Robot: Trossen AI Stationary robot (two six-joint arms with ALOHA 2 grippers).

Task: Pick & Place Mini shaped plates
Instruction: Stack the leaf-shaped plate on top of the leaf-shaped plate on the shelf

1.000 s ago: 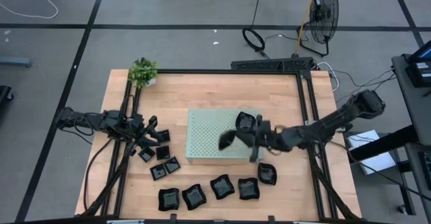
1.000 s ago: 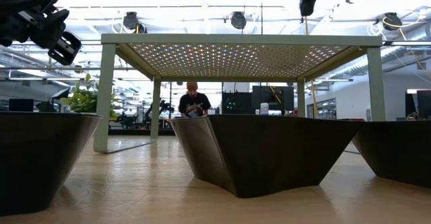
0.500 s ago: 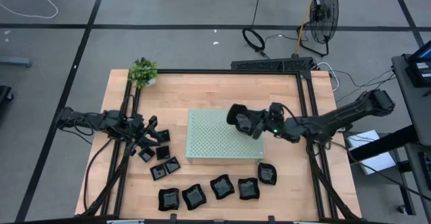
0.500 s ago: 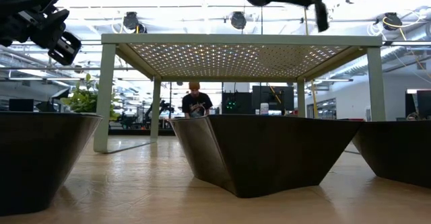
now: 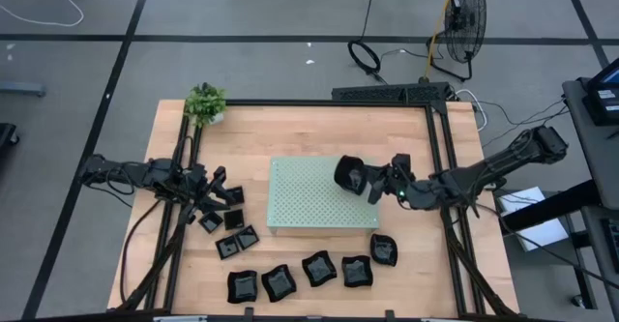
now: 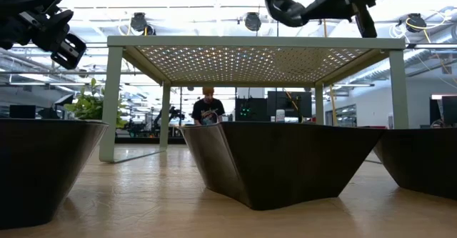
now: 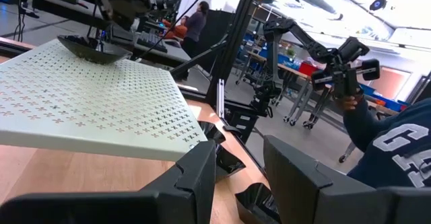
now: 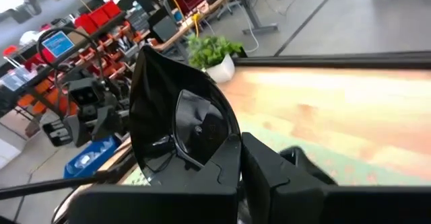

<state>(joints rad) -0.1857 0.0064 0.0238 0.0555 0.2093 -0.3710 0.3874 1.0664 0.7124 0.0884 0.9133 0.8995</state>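
Far left of the light wooden table (image 5: 290, 129): left gripper (image 5: 215, 194) held high by a cluster of small glossy black square plates (image 5: 232, 218), fingers (image 7: 195, 177) parted with a clear gap, nothing between them. Small green potted plant (image 5: 205, 102) up in the far left corner. Middle: pale green perforated rectangular board (image 5: 309, 201) on legs. Near edge: row of glossy black wavy-edged plates (image 5: 300, 276) sitting on the wood. Right side: right gripper (image 5: 372, 180) over the board's right end, clamped tight on the rim of one glossy black leaf-shaped plate (image 5: 349, 173), tilted, lifted clear of the board.
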